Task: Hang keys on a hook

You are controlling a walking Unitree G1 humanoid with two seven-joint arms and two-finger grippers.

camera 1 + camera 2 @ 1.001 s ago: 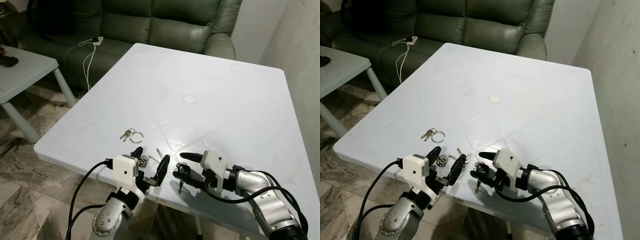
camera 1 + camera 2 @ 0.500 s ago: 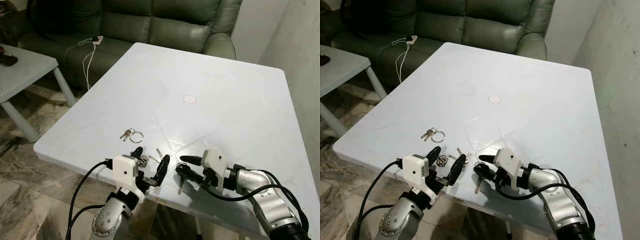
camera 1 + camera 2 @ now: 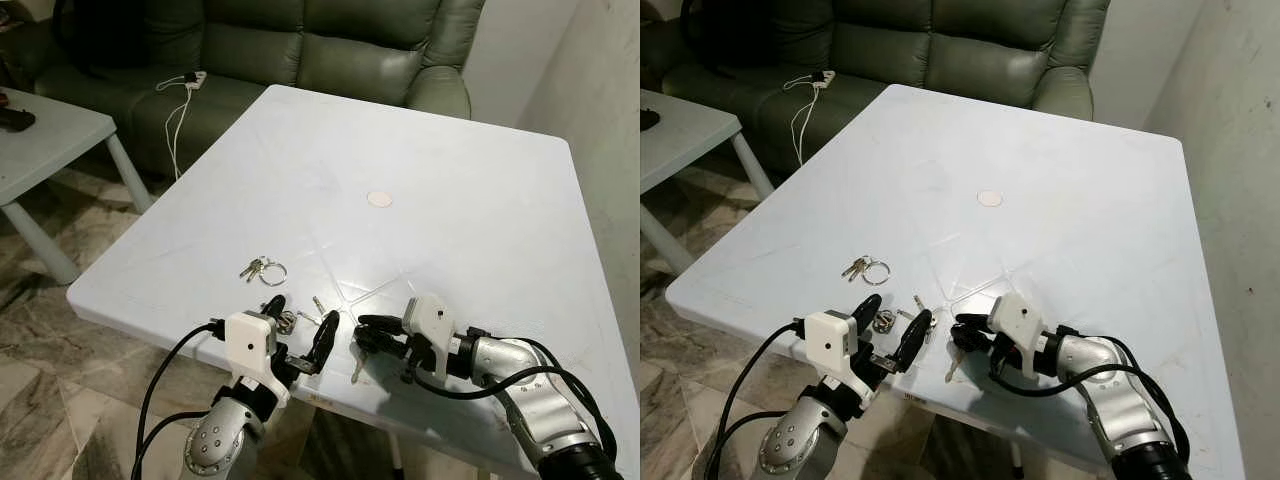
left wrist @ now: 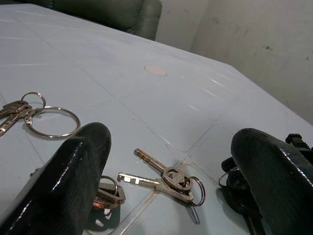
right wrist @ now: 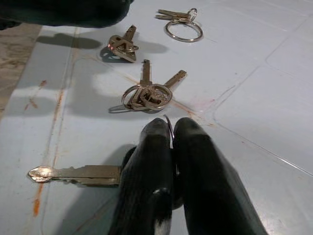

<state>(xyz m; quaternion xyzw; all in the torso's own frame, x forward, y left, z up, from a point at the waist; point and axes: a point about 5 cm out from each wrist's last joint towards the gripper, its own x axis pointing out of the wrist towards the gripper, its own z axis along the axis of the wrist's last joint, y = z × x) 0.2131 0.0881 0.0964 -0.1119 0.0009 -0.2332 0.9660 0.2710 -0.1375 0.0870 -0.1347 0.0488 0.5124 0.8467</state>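
Though unlabelled, key (image 5: 73,175) in right claw (image 5: 168,132)

Two silver, rounded metal arms end in white boxy wrist housings. Each hand, left (image 3: 297,338) and right (image 3: 367,335), has two long glossy black fingers (image 4: 73,181). Black cables loop from both housings.

A white table (image 3: 470,200) carries several key bunches (image 3: 262,268) near its front edge.

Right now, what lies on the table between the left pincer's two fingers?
A pair of keys on a small ring, flat on the table, seen in the left wrist view. The left pincer is open around them.
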